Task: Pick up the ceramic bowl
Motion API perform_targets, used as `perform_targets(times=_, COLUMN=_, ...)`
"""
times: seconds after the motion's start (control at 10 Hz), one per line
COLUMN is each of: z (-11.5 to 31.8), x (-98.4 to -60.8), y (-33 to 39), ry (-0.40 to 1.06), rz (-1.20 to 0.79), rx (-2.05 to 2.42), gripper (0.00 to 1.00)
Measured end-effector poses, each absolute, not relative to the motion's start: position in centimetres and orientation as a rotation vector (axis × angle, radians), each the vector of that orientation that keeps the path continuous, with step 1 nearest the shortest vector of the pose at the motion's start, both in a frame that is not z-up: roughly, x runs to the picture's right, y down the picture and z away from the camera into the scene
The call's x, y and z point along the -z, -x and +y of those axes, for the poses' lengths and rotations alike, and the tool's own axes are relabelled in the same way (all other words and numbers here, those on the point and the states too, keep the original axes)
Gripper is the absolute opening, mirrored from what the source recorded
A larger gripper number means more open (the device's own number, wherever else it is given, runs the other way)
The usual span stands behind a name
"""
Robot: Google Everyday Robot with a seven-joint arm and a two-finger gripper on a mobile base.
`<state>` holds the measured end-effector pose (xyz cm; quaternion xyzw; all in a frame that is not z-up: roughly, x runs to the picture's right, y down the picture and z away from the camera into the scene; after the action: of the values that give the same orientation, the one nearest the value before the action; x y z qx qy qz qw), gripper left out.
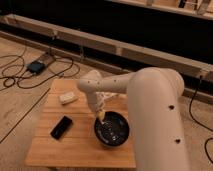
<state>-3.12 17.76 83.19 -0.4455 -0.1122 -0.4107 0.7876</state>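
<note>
The tool [100, 116] is hanging at the ceramic bowl's [112, 129] ten o'clock rim, probably lined up to pinch that thick edge; I cannot tell how it is set. The bowl, black, glossy and dark inside, is sitting on the wooden counter [75, 145], with the phone [61, 127] lying at its nine o'clock.

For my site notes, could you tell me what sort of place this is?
Probably a workshop or lab test area: a small wooden table on a bare floor, loose cables running to a box, dark framing behind. The gripper is at the bowl's left rim, with a phone nearby.
</note>
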Motion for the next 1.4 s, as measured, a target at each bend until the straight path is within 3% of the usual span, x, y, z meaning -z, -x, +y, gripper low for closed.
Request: perform_targets(times=1.4, z=11.8, x=-79.1, y=3.9, ry=0.931, rz=-0.073, rx=1.277, gripper=0.0)
